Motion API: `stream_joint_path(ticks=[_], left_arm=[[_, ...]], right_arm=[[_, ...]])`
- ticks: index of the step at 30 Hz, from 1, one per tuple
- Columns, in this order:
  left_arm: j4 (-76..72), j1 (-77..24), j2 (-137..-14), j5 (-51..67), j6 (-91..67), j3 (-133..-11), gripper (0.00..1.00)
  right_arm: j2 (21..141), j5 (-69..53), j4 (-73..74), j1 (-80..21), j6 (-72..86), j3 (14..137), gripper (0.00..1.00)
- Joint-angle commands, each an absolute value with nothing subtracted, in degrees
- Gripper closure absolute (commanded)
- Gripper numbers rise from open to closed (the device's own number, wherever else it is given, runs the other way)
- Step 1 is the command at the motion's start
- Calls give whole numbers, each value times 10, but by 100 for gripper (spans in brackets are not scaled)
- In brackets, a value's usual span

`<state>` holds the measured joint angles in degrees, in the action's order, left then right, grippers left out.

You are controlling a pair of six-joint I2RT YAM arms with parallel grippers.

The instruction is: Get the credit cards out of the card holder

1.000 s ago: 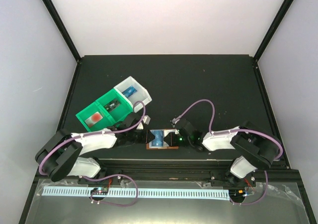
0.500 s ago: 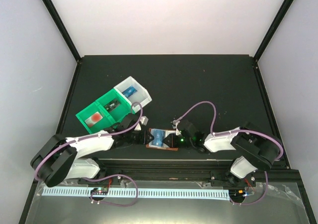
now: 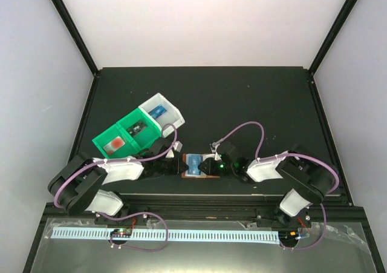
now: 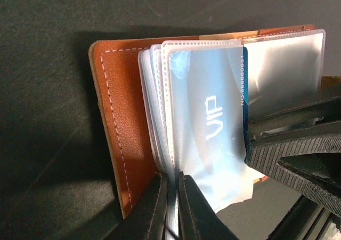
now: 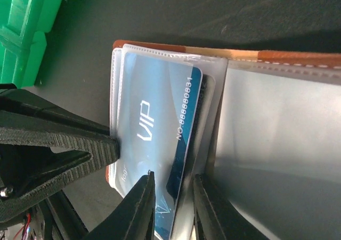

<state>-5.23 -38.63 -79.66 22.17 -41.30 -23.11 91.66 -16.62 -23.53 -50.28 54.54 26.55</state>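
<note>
Holder [image 4: 125,117] lay open on the black table [image 3: 242,97], near its front edge, between the two arms. It was brown leather with pale stitching along the rim and clear pockets [image 4: 282,69] fanned in a stack. We saw one blue card [image 5: 154,128] in the top pocket, with white "VIP" and a row of digits. Its numbered edge showed outside the sleeve. We couldn't tell whether more cards sat underneath.

Bin [image 3: 172,109] sat beyond the left arm, apart from the holder, three compartments in a row. The white end one held a blue item [image 3: 158,111], the middle green a dark item [image 3: 138,128], the far green a red item [image 3: 115,144]. All were too small to name.

Left gripper [image 4: 171,179] was clenched on the edge of the pocket stack, fingers nearly touching. Right gripper [image 5: 175,176] sat at the opposite side, jaws part-way apart, straddling the card's edge. We couldn't tell whether they pinched it.
</note>
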Motion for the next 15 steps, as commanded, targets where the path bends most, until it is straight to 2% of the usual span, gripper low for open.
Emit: stream_joint_path(ticks=[1,8,12,15], left_arm=[[-48,-391,-832,241,-419,-231,96],[-52,-391,-861,251,-421,-242,98],[-55,-392,-860,247,-426,-236,94],[-51,-392,-862,252,-427,-237,92]], right_arm=[[929,-186,-270,-494,554,265,77],[913,-180,-261,-493,553,270,88],[899,-173,-259,-491,545,260,98],[906,-180,-272,-491,546,257,99]])
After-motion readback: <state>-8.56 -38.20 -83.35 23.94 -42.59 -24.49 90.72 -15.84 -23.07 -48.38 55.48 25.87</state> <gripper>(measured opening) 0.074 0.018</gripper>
